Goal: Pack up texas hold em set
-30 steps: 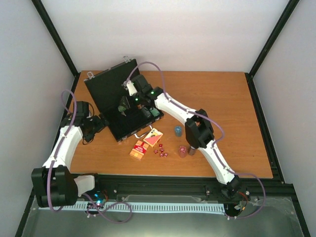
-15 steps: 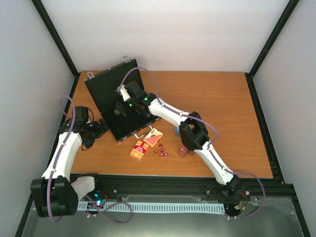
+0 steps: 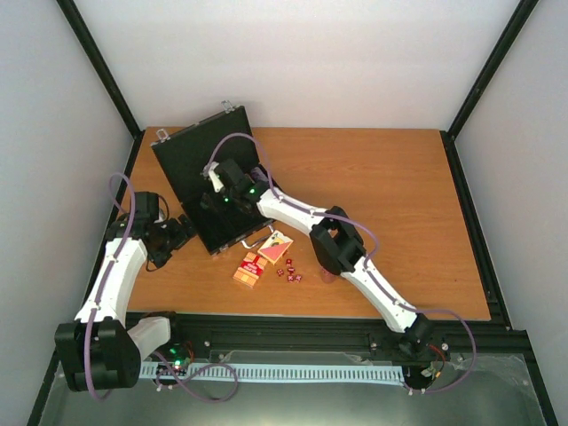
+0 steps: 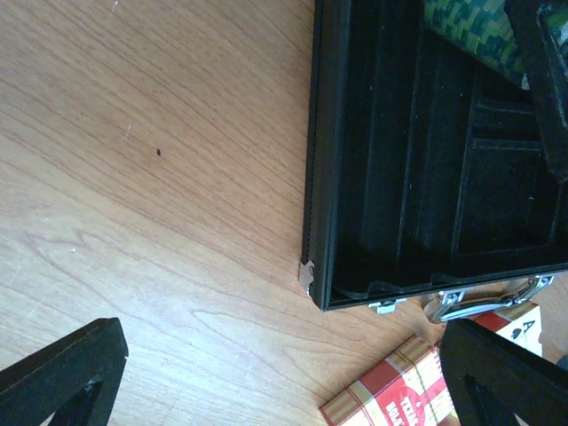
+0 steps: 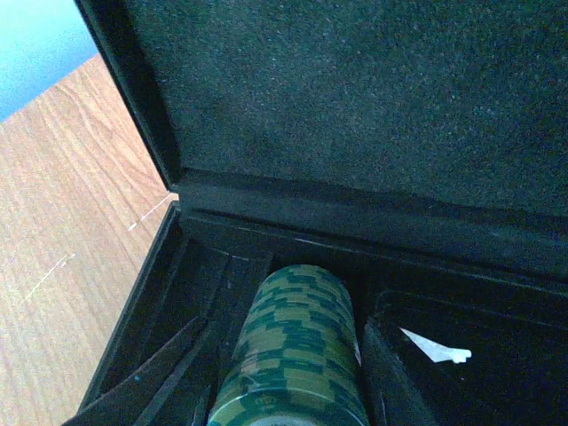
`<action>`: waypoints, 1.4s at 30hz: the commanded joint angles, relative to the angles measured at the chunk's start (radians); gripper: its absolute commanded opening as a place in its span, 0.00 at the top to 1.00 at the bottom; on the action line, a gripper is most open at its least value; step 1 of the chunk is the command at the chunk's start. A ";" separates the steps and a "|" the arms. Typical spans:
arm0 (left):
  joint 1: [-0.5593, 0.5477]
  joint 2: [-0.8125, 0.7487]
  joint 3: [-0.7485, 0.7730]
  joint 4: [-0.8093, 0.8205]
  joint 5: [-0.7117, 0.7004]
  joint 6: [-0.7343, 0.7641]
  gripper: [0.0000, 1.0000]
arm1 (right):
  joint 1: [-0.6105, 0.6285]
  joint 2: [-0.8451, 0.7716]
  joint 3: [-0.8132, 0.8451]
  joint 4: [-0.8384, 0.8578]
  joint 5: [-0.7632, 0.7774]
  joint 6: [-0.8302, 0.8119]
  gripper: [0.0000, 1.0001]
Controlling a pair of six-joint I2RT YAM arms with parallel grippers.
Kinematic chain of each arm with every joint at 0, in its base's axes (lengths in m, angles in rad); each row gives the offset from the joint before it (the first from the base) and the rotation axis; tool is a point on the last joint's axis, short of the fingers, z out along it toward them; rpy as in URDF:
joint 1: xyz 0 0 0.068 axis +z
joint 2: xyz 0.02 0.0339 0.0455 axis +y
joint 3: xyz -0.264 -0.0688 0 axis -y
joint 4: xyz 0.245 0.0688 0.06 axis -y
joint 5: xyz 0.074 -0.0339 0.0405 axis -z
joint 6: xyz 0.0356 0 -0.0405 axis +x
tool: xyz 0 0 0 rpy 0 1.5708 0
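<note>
A flat orange-brown wooden table [image 3: 399,195] is sitting inside plain white walls [image 3: 311,62]. Black metal posts [image 3: 98,67] are running up the corners. The flat black hinged briefcase [image 3: 182,164] is lying open at the far left of the table, with its lid standing up.

The right arm is stretching low and long across the wood to the case. The right gripper [image 3: 213,197] is reaching into the bottom half of the case. It is pinching a stack of green poker chips [image 5: 293,346] between its two fingers. The fuzzy black lid is rising just ahead of this gripper, and the case's left wall is close on its left. I cannot tell if the stack is touching the tray under it.

The left arm is bending at the elbow near the table's left edge. The left gripper [image 3: 177,232] is hanging just off the case's near left corner. Its fingers are spread wide, with nothing between them.

To the right of this gripper, a red and orange striped card box [image 3: 250,269] is lying on the wood. It is lying near the case's silver handle [image 4: 479,302]. Some tiny dark-red dice [image 3: 288,272] are lying a little further right.
</note>
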 commanded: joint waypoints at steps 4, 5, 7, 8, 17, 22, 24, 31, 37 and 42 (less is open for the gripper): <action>0.005 -0.011 -0.017 -0.004 0.017 -0.007 0.00 | 0.067 0.043 -0.047 0.004 0.126 -0.031 0.63; 0.005 -0.008 -0.019 0.005 0.023 -0.008 0.00 | 0.068 0.041 -0.052 -0.004 0.128 -0.027 0.60; 0.005 -0.005 -0.021 0.013 0.032 -0.008 0.00 | 0.071 0.032 -0.067 -0.016 0.136 -0.022 0.55; 0.005 -0.004 -0.019 0.014 0.035 -0.008 0.00 | 0.071 0.024 -0.077 -0.018 0.140 -0.022 0.51; 0.005 -0.018 -0.013 0.011 0.035 -0.013 0.00 | 0.071 -0.061 -0.103 -0.048 0.142 -0.064 0.00; 0.005 -0.026 -0.008 0.005 0.041 -0.014 0.00 | 0.066 -0.138 -0.100 -0.100 0.137 -0.086 0.00; 0.005 -0.030 -0.007 0.002 0.042 -0.016 0.00 | 0.055 -0.177 -0.104 -0.122 0.116 -0.087 0.00; 0.005 -0.029 -0.001 0.012 0.037 -0.013 0.00 | -0.056 -0.343 -0.241 -0.279 0.064 -0.007 0.00; 0.005 -0.017 0.006 0.018 0.048 -0.005 0.00 | -0.162 -0.558 -0.549 -0.418 0.225 -0.027 0.00; 0.005 -0.015 -0.008 0.019 0.042 0.004 0.00 | -0.204 -0.650 -0.738 -0.488 0.346 -0.025 0.01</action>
